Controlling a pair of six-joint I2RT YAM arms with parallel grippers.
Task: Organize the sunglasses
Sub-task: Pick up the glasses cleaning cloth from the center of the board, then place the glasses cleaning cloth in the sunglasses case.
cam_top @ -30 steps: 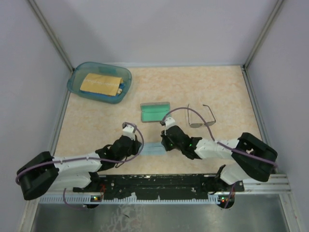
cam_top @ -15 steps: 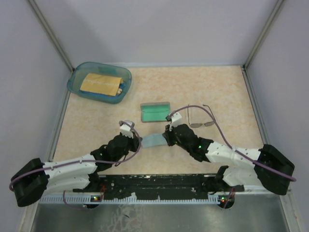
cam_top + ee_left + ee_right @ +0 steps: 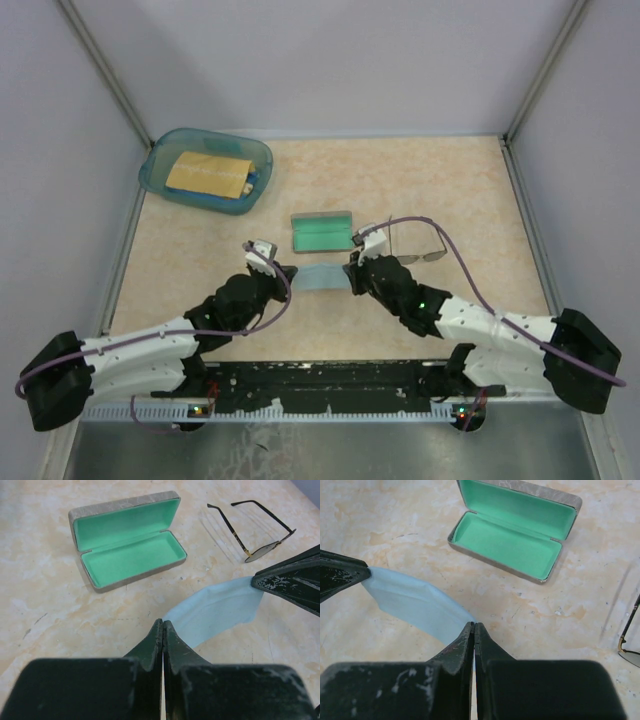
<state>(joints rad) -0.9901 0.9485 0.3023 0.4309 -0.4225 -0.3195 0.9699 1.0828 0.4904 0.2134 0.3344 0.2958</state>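
Observation:
The light blue cloth [image 3: 320, 277] hangs stretched between my two grippers, just in front of the open grey case [image 3: 321, 230] with teal lining. My left gripper [image 3: 289, 272] is shut on the cloth's left corner [image 3: 212, 617]. My right gripper [image 3: 350, 275] is shut on its right corner [image 3: 415, 605]. The sunglasses [image 3: 418, 245] lie open on the table right of the case, behind my right wrist; they also show in the left wrist view [image 3: 255, 532], and only a sliver shows in the right wrist view [image 3: 631, 640]. The case is empty in both wrist views [image 3: 127, 537] [image 3: 512, 527].
A blue plastic tub [image 3: 206, 169] holding a yellow-brown packet stands at the back left. Grey walls enclose the table on three sides. A black rail [image 3: 330, 385] runs along the near edge.
Both grippers have lifted the cloth from the table and carried it away from the near edge, towards the case. Both arms have stretched forward.

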